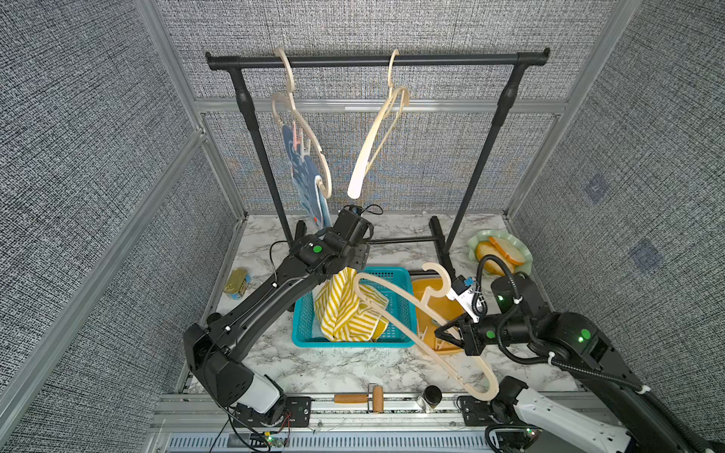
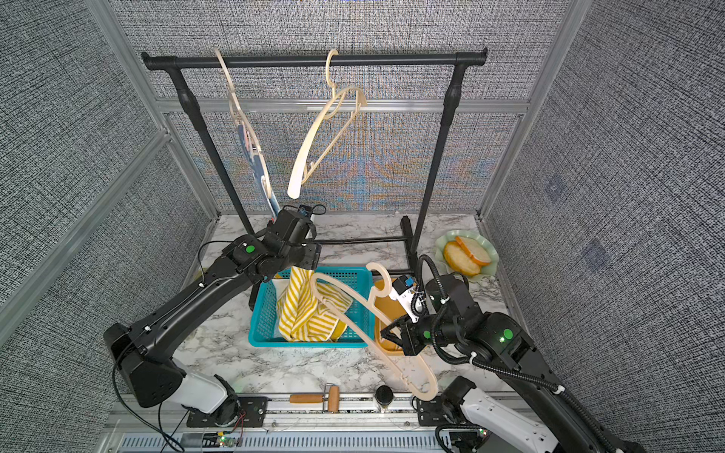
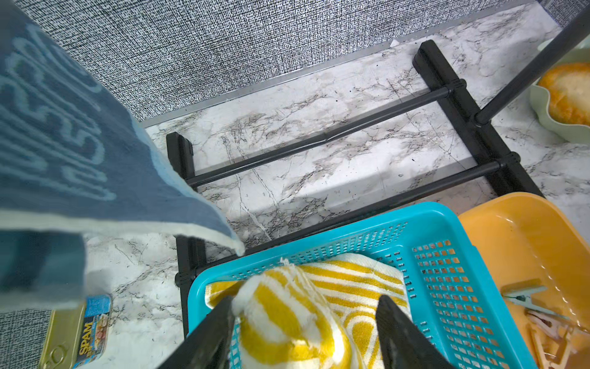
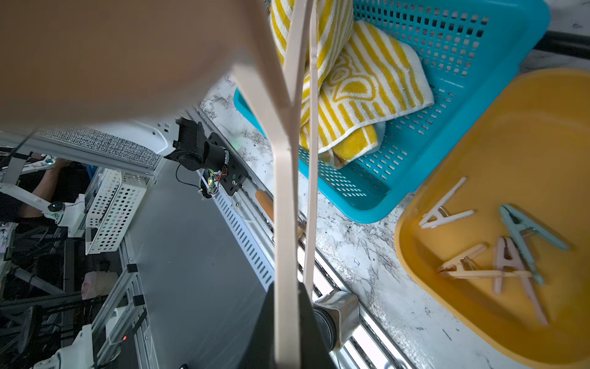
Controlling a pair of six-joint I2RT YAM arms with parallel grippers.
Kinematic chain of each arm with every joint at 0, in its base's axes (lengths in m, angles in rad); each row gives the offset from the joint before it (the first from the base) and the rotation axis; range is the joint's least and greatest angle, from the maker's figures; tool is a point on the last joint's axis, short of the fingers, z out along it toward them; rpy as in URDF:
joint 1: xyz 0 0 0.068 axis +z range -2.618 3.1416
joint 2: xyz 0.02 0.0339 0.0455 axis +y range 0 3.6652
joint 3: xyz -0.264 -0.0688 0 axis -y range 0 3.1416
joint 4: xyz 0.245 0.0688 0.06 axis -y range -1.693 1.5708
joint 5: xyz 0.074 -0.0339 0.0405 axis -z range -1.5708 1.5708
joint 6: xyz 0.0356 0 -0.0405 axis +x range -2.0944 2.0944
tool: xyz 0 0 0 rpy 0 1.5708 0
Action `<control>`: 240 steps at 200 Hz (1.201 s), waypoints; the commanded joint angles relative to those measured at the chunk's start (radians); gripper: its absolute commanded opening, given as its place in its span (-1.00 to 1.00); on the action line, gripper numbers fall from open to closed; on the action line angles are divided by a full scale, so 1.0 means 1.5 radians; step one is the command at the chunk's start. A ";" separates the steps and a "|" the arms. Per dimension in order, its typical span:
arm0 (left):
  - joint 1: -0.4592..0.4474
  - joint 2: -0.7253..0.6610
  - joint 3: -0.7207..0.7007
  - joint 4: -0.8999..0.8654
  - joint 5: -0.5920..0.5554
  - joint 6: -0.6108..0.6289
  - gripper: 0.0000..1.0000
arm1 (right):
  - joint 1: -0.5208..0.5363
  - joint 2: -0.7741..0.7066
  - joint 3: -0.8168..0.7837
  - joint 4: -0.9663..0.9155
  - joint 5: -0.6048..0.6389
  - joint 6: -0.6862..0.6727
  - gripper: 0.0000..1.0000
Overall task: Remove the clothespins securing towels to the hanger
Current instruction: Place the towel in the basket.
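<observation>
Nearest me, the right pincer [image 1: 439, 334] is clamped tight on a beige hanger [image 4: 283, 223]. Four loose clothespins [image 4: 507, 254] lie close by it in the orange tray [image 4: 510, 127]. Beyond, the left pincer [image 3: 305, 300] gapes wide over the teal basket [image 1: 400, 274], with the yellow-striped towel [image 1: 345, 313] bunched between its fingers. Farthest off, the blue towel [image 1: 304, 172] hangs below the rail [image 1: 376, 59].

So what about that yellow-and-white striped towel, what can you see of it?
The yellow-and-white striped towel is soft looped terry, mostly striped, with a leaf-like pattern in one patch. It lies crumpled in the teal perforated plastic basket, one bunch rising in a peak between the open fingers of the left gripper. The beige plastic hanger, pinched by the right gripper, crosses it.
</observation>
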 commanded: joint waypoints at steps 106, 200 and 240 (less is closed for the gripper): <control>0.000 -0.041 -0.007 0.032 0.063 -0.001 0.44 | 0.053 0.119 -0.061 0.069 0.157 0.048 -1.00; -0.006 -0.083 -0.036 0.022 0.162 0.093 0.46 | 0.054 0.132 0.071 -0.078 0.246 0.020 -1.00; -0.013 -0.121 -0.083 0.095 0.216 0.109 0.47 | 0.055 0.129 0.173 -0.193 0.308 0.001 -1.00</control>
